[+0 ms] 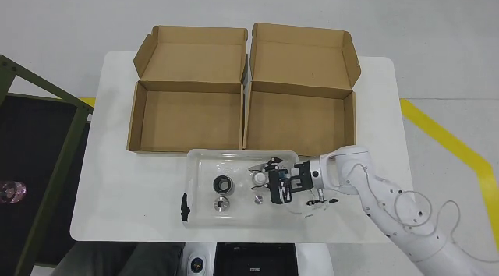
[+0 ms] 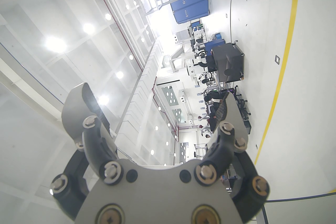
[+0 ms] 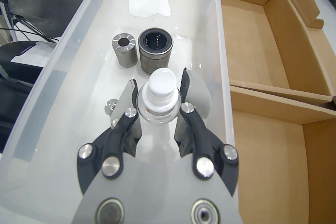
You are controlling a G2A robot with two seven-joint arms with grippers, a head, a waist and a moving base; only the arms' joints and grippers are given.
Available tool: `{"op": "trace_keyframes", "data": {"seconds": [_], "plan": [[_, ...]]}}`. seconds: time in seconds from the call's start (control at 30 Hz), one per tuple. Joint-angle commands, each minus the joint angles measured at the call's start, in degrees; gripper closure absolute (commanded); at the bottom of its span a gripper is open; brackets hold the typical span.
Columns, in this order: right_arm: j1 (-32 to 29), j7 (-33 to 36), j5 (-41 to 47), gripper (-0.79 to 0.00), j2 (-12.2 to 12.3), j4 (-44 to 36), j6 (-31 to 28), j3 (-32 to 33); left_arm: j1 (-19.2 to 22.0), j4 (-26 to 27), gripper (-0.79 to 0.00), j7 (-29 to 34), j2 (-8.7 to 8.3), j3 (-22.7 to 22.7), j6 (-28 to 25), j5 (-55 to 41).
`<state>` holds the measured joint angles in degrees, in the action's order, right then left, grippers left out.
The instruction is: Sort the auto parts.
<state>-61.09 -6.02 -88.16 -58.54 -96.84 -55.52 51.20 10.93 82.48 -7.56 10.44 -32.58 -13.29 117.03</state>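
Clear plastic bin (image 3: 221, 33) on the counter (image 1: 374, 104) holds the parts; right gripper (image 3: 158, 78) fingers pinch the white-capped part (image 3: 160, 93) low on its rounded base, just beside the bearing (image 3: 155, 51). Risk: the smooth round base slips out on lift, or the fingers knock the bearing. Left gripper (image 2: 156, 92) fingers spread, pointing up, holding nothing

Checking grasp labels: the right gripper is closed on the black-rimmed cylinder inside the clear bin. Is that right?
Not quite. The right wrist view shows the right gripper closed on the white-capped part inside the clear bin; the black-rimmed cylinder stands free just beyond it.
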Motion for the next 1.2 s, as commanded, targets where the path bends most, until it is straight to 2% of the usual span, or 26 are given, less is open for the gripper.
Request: {"op": "trace_keyframes", "data": {"seconds": [0.0, 0.47, 0.83, 1.17], "plan": [[-0.44, -1.02, 0.74, 0.0, 0.02, -0.49, 1.32, 0.55, 0.0, 0.0, -0.785, 0.0, 0.0, 0.0, 0.0, 0.0], [-4.26, -7.3, 5.75, 0.0, 0.2, -3.77, 8.96, 4.74, 0.0, 0.0, -0.785, 0.0, 0.0, 0.0, 0.0, 0.0], [-5.85, -13.13, 10.92, 0.0, -0.51, -1.61, 17.4, 6.92, 0.0, 0.0, -0.785, 0.0, 0.0, 0.0, 0.0, 0.0], [-4.73, -14.99, 11.86, 0.0, -1.29, 0.03, 22.49, 8.15, 0.0, 0.0, -0.785, 0.0, 0.0, 0.0, 0.0, 0.0]]}}
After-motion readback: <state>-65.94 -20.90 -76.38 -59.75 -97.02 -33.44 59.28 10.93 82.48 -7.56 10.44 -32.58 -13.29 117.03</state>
